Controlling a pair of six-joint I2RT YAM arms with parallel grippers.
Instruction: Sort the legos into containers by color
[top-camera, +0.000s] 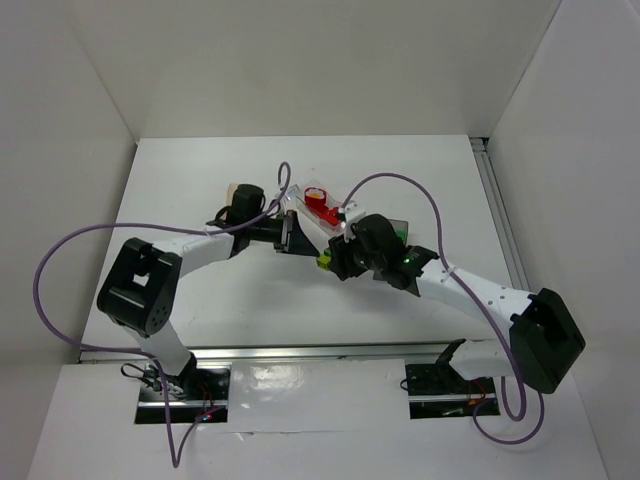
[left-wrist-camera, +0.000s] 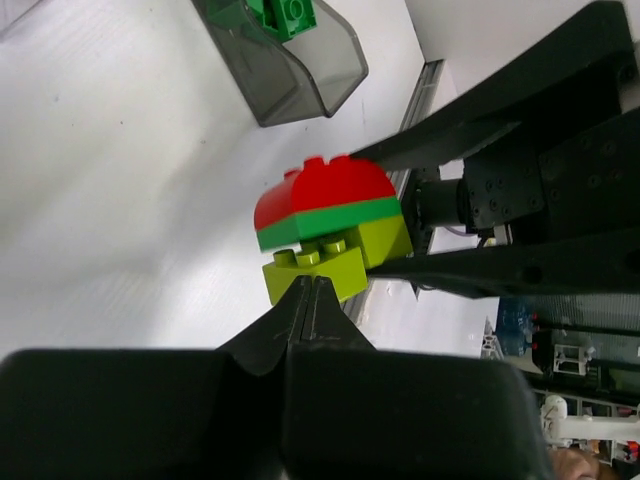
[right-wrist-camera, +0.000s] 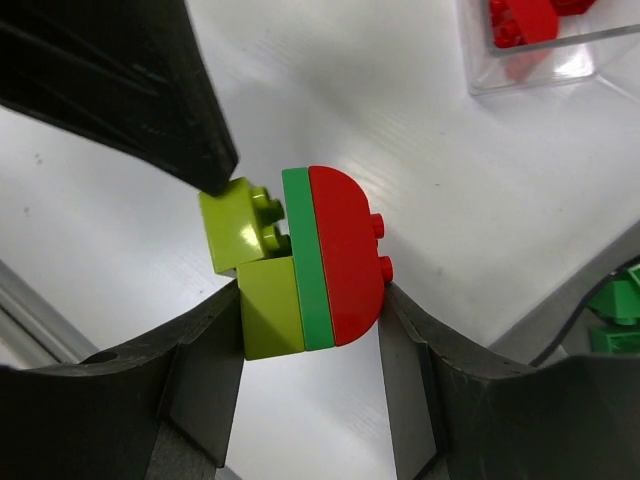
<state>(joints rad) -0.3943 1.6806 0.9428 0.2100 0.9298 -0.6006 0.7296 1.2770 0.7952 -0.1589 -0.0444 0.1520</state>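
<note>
From above, the right hand (top-camera: 335, 262) is over the desk (top-camera: 200, 180), clamped on a joined stack of legos (top-camera: 324, 263). The left wrist view shows the left hand (left-wrist-camera: 312, 288) pinched closed, its tip against the stack's small yellow-green brick (left-wrist-camera: 315, 275), and a green brick (left-wrist-camera: 290, 12) already in the grey tub (left-wrist-camera: 300, 90). The right wrist view shows red bricks (right-wrist-camera: 520, 20) in the clear tub (right-wrist-camera: 540, 78); the stack awaits splitting and binning.

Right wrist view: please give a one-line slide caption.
Right end effector clamps a red-green-lime brick stack; left end effector touches its protruding lime brick.
</note>
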